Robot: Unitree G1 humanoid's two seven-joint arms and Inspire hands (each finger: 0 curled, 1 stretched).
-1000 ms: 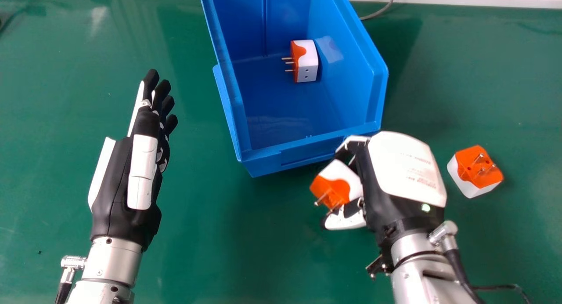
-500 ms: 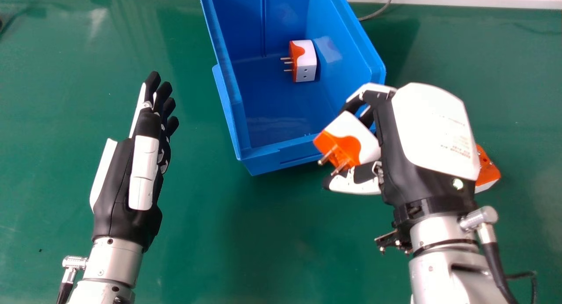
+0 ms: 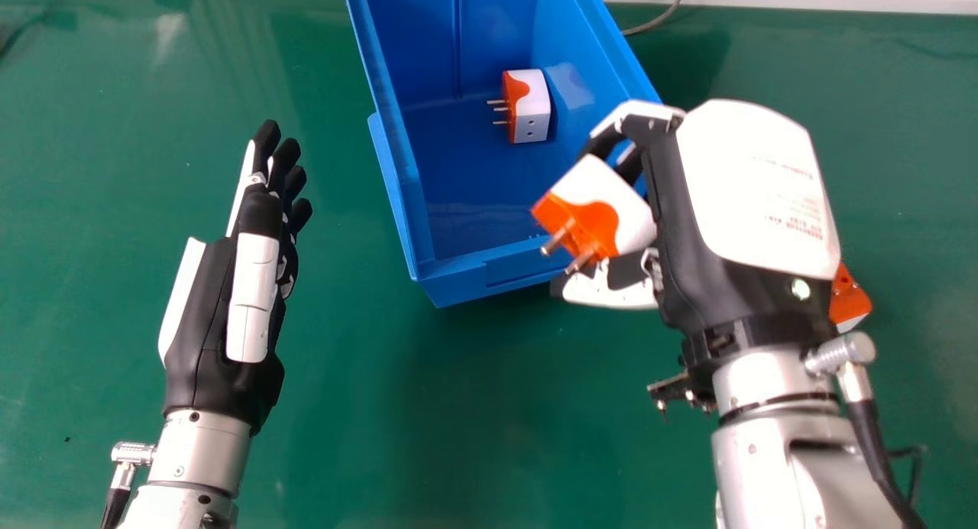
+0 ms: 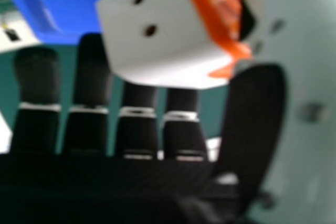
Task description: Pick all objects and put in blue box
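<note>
You have the plug adapter pinched in your right hand by the blue box, whose middle lies forward and left. Your left hand, fingers straight, is left of the box.

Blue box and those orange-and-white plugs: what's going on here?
The robot's right hand grips an orange-and-white plug adapter over the near right part of the blue box. Another adapter already lies inside the box, and a third is on the table, partly hidden behind the right hand. The left hand is idle, left of the box.
</note>
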